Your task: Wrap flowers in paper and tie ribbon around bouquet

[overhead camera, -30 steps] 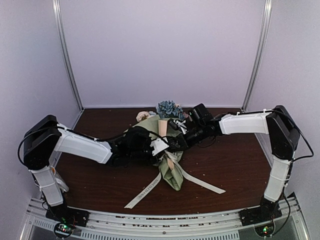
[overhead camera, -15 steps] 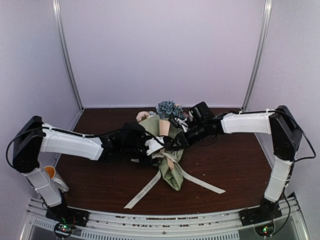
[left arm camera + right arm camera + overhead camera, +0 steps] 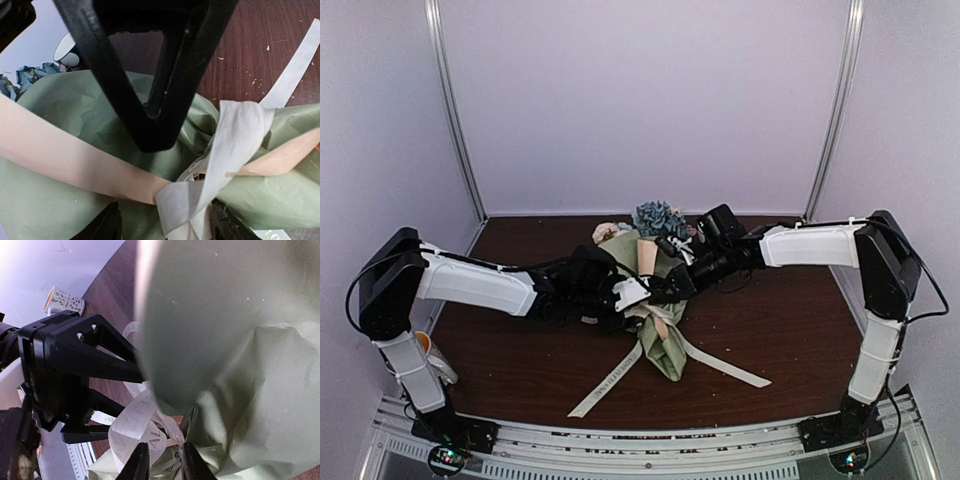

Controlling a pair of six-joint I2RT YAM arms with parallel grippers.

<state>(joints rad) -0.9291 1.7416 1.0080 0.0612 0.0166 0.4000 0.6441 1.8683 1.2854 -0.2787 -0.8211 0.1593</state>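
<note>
The bouquet lies mid-table, its sage-green paper in a cone with a beige edge folded across it. Of the flowers, blue and pink blooms show at the far end. The cream ribbon is knotted round the waist, and its two tails trail toward the near edge. My left gripper is open, its jaws either side of the knot. My right gripper faces it from the right, jaws slightly apart at a lettered ribbon loop. The two grippers almost touch.
A white mug with an orange inside stands at the left edge of the brown table, behind my left arm. White walls and metal posts close in the back and sides. Small crumbs dot the wood.
My left gripper has opened and let go of the ribbon, and its arm has shifted a little. My right gripper's jaws have parted slightly at the knot.
</note>
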